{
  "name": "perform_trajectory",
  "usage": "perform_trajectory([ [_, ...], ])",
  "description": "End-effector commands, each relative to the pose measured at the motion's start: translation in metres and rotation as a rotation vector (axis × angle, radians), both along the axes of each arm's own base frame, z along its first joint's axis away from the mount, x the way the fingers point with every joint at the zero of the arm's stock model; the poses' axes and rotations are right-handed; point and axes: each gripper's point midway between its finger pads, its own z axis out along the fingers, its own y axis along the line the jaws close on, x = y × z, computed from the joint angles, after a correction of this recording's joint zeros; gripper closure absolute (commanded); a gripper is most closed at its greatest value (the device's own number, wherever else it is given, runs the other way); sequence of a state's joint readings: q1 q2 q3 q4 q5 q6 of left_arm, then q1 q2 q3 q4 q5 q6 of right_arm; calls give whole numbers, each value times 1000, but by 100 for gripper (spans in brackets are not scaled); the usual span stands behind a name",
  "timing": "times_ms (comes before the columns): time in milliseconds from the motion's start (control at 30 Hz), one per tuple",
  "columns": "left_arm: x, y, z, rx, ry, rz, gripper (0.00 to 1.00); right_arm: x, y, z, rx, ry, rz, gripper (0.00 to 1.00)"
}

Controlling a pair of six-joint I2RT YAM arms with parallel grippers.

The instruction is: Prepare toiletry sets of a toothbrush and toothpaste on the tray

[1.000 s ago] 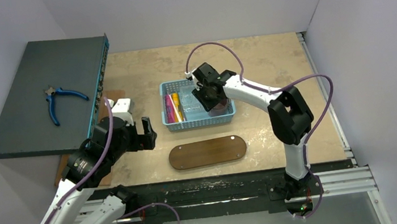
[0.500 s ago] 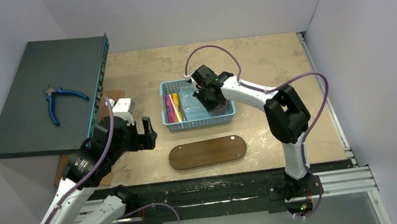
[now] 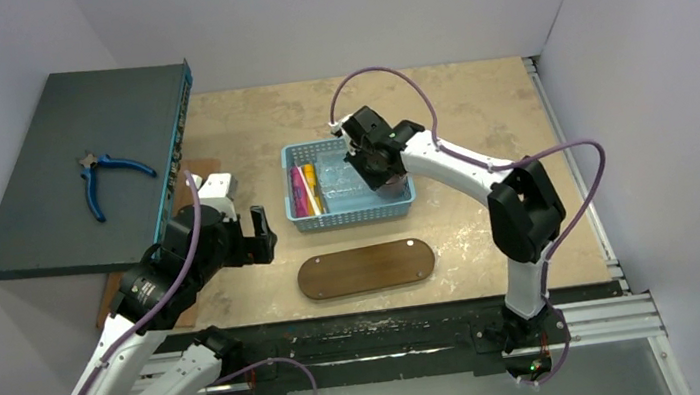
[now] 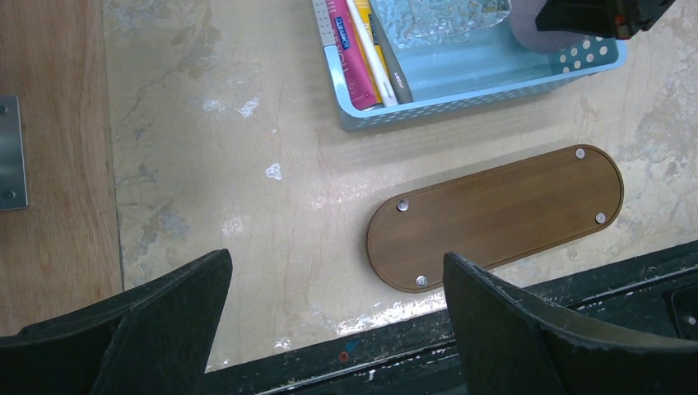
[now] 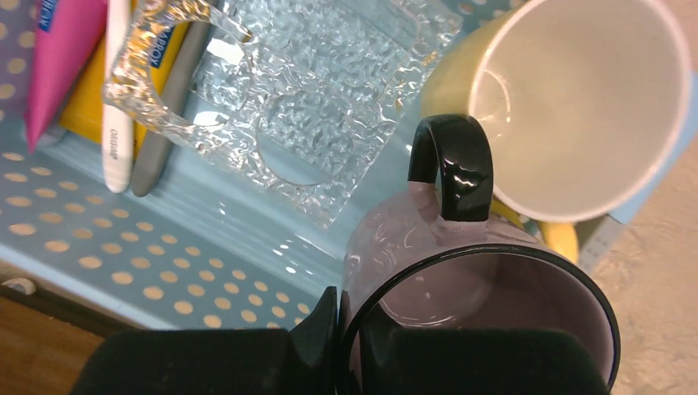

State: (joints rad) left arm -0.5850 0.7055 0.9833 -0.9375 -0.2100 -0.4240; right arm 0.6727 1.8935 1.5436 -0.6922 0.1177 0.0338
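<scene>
**Task items.** The tray lies on the tabletop, just in front of the blue basket and apart from it. No toothbrush or tube is seen on it. The toothbrush, the pink tube and the yellow tube lie side by side at the left end of the basket. A grey stick lies against them, and a clear textured glass piece lies just to the right of them.

**End effectors.** The right end effector is down at the right end of the basket. It is clamped on the rim of a mauve mug, one finger outside the wall and one inside. The left end effector is held over the tabletop to the left of the tray, its jaws wide apart and holding nothing.

**Step in hand.** The grip is judged to be on a thing outside the sets, presumably so that the basket can be cleared.

**Recommendations.**
- The mug should be raised straight up until the basket wall is cleared. A yellow cup stands close against its handle side and could be dragged or tipped by a sideways pull.
- A rim pinch is liable to swing, so slow travel is advised.
- The mug should be set down well away from the tray.
- The glass piece should be watched, since it could be nudged onto the toothbrush.
</scene>
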Motion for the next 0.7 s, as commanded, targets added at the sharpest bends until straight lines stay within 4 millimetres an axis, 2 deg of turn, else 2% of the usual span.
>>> perform_trajectory([
  [0,3,1,2,10,-25,-8,0,13,-4,71,44,-183,-28,100],
  [200,2,3,3,10,-34,0,0,-1,1,99,74,-219,2,100],
  [400,2,7,6,11,-46,13,0,-34,22,124,129,-233,106,100],
  [667,-2,18,18,-1,-111,47,0,-89,51,129,133,-235,344,100],
])
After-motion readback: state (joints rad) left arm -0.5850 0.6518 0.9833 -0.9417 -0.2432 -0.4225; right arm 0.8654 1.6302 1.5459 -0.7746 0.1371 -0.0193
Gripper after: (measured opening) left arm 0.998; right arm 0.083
